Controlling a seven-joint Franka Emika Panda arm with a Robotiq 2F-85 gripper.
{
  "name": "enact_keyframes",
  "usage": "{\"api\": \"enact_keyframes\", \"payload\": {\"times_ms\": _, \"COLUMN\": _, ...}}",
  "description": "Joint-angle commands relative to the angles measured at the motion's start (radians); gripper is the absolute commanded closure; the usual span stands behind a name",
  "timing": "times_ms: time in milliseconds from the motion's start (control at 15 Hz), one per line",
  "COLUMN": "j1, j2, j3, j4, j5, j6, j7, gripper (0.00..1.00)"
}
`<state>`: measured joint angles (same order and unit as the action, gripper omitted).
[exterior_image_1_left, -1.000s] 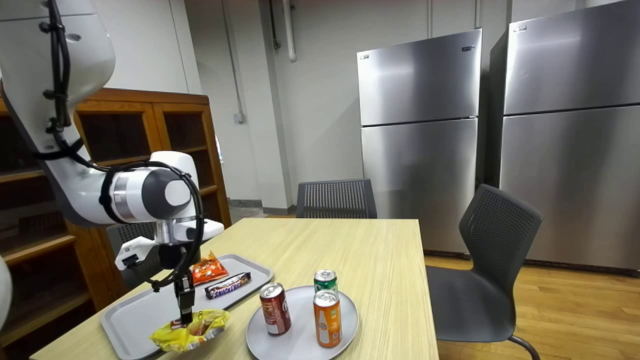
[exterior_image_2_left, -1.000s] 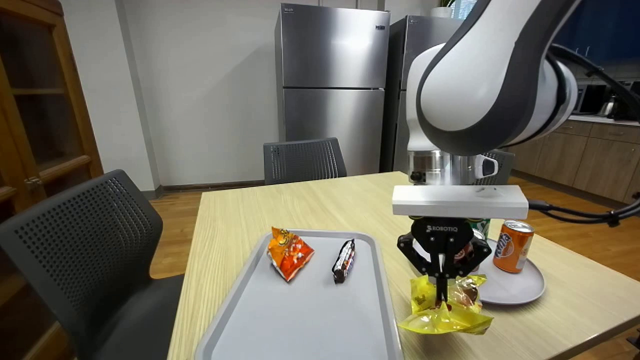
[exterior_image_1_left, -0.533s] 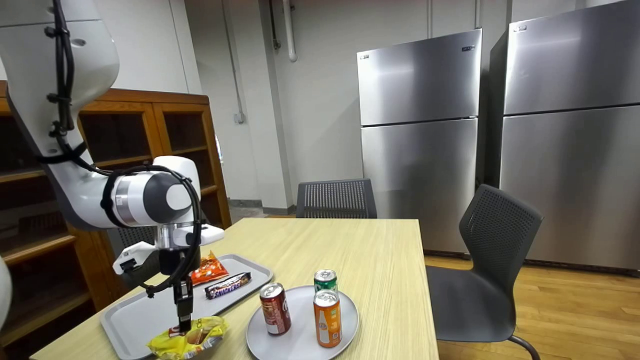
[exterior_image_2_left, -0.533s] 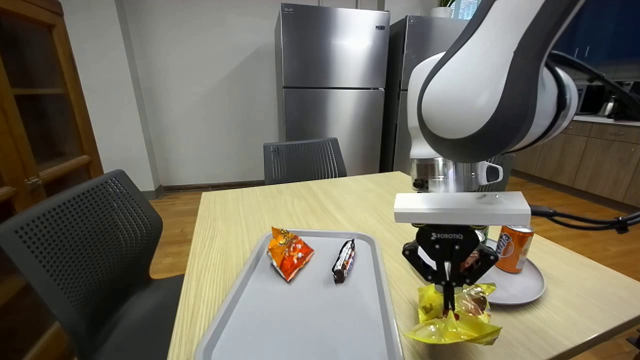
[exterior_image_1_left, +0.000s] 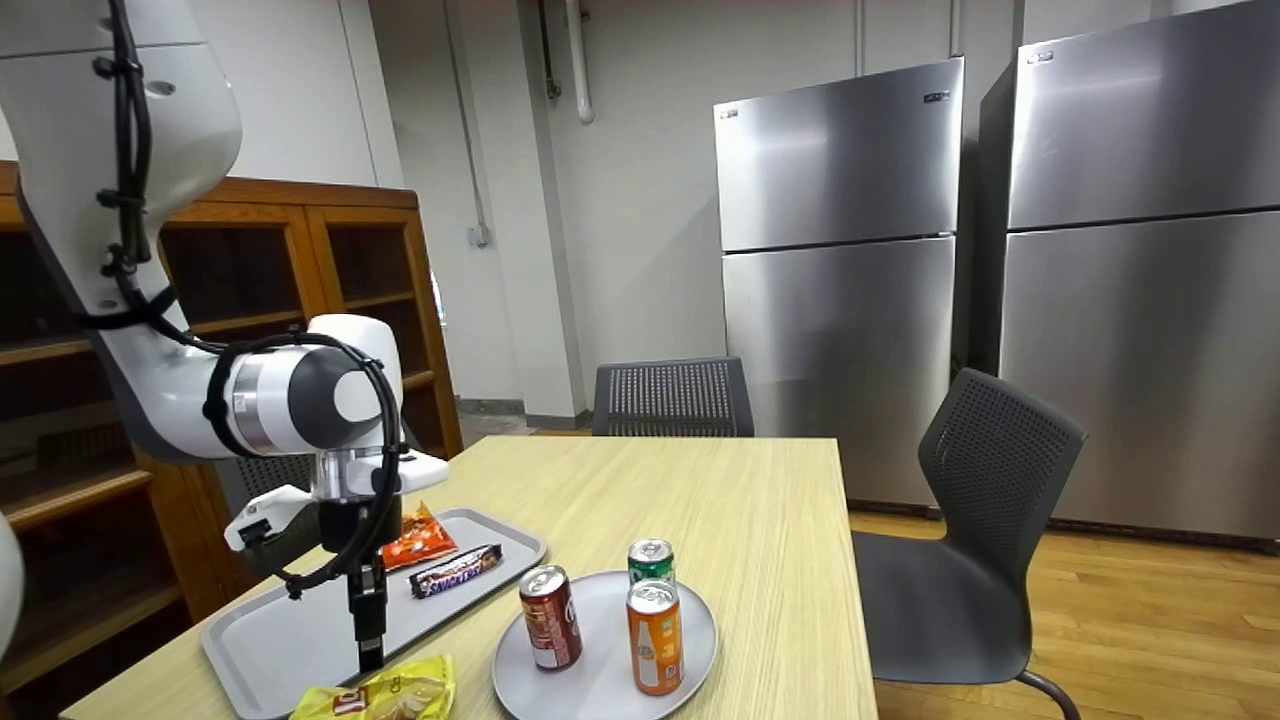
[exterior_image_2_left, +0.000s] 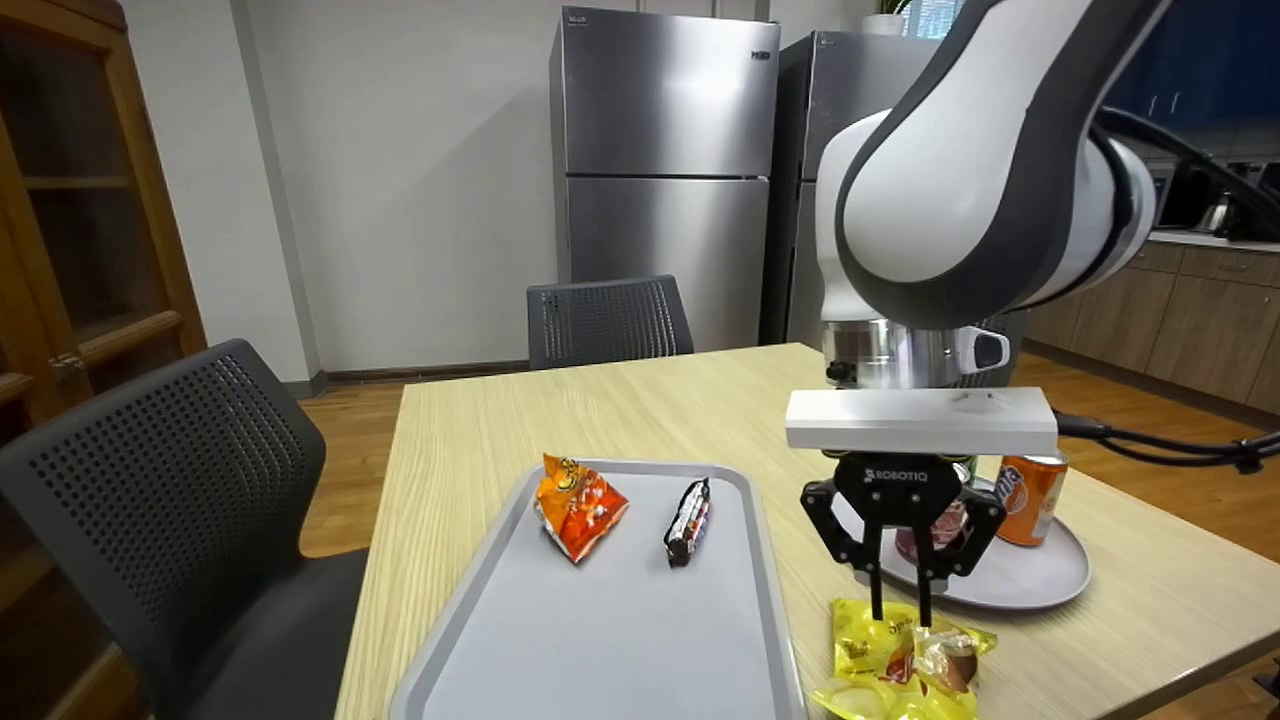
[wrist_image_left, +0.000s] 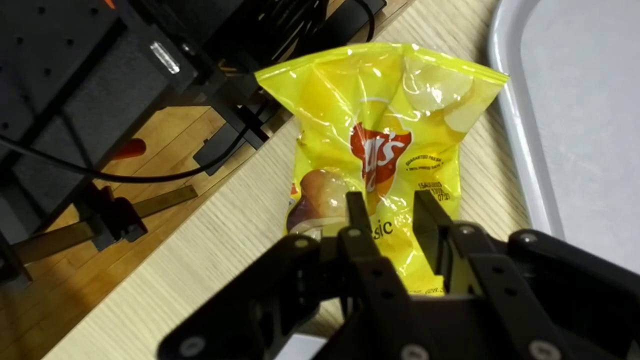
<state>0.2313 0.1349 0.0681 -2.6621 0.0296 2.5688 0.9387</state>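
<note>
Here are the fingers, parted by a modest gap, pointing straight down and gripping nothing! Right below them, printed face up, is the yellow chip bag, and the tips are so close that I can't tell whether they brush it. With no grip on it, the bag looks to be borne by the desk, one corner reaching past the desk's edge in the wrist view. Now close by, on one side of the fingers, comes the grey tray, its raised rim just beside the bag and, I'd say, the nearest obstacle to a sideways move. Over on the opposite side sits a round plate: the red can nearest the fingers, then the orange can and the green can, all upright, presumably because the flat plate gives them steady footing; they could get in the way there. Farther out on the tray, a Snickers bar and an orange packet lie inside the rim, which likely keeps them from sliding off. Past the desk, well away from the fingers, stand a dark chair and a tall steel refrigerator.
</note>
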Motion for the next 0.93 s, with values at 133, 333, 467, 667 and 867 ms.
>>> {"api": "enact_keyframes", "payload": {"times_ms": 133, "j1": -0.002, "j2": -0.055, "j3": 0.011, "j4": 0.017, "j5": -0.048, "j6": -0.047, "j7": 0.046, "gripper": 0.21}}
{"api": "enact_keyframes", "payload": {"times_ms": 333, "j1": -0.001, "j2": -0.061, "j3": 0.019, "j4": 0.045, "j5": -0.07, "j6": -0.057, "j7": 0.039, "gripper": 0.01}}
{"api": "enact_keyframes", "payload": {"times_ms": 467, "j1": 0.0, "j2": -0.054, "j3": 0.024, "j4": 0.072, "j5": -0.085, "j6": -0.059, "j7": 0.042, "gripper": 0.0}}
{"api": "enact_keyframes", "payload": {"times_ms": 667, "j1": 0.001, "j2": -0.034, "j3": 0.031, "j4": 0.116, "j5": -0.099, "j6": -0.056, "j7": 0.044, "gripper": 0.0}}
{"api": "enact_keyframes", "payload": {"times_ms": 867, "j1": 0.001, "j2": -0.005, "j3": 0.034, "j4": 0.165, "j5": -0.101, "j6": -0.05, "j7": 0.042, "gripper": 0.0}}
